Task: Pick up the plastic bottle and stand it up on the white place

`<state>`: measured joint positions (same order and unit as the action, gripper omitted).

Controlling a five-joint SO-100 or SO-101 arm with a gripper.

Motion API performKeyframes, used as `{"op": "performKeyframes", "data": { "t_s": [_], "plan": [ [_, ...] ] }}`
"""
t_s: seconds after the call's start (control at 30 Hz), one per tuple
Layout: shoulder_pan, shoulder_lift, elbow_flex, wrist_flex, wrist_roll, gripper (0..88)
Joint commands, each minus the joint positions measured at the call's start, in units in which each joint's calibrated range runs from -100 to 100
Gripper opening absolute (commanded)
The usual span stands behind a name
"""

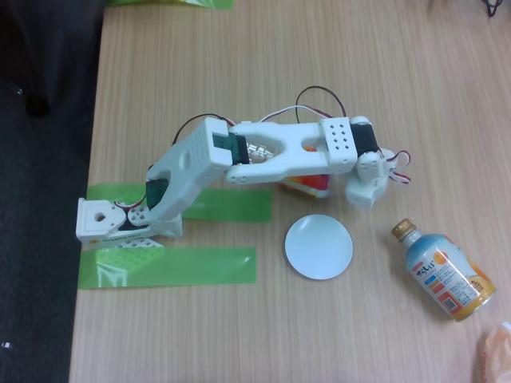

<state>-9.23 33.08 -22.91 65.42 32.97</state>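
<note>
Under the white arm (263,155), in the fixed view from above, your plastic bottle (307,185) showed as no more than a sliver of red, orange and yellow label peeking out below the forearm, with a glint of clear ribbed plastic visible through the gap in the arm's frame. It lay close to the upper edge of the white disc (318,246), apart from it, and you could not tell from this angle whether it was lying flat or already partly lifted. You had the arm folded over so the gripper (366,191) pointed down at the table just right of that label, which looks like a reach for the bottle. The jaws were partly closed, but whether they were clamped on the bottle I cannot tell; the wrist block hid them.

The disc was flat, round and smooth, pale against the light wood-grain table (239,343), and sat bare, likely because the bottle had yet to be stood on it. Two strips of glossy green tape (168,266) lay beside the arm's base, probably marking where it belonged. Off to the right, well clear of the disc, a shorter bottle (443,271) with a gold cap and a blue-and-orange wrap lay on its side; you should leave it alone. Its rounded body suggests either bottle would roll if nudged.
</note>
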Motion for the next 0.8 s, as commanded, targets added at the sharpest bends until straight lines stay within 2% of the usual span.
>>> {"op": "performKeyframes", "data": {
  "t_s": [0.0, 0.5, 0.77],
  "plan": [
    [-0.18, -1.12, -4.39, -0.10, 0.18, 9.3],
    [-3.07, -1.96, -16.43, 0.42, -0.30, 9.0],
    [-4.48, -15.99, -10.00, -0.96, 0.07, 9.0]
  ]
}}
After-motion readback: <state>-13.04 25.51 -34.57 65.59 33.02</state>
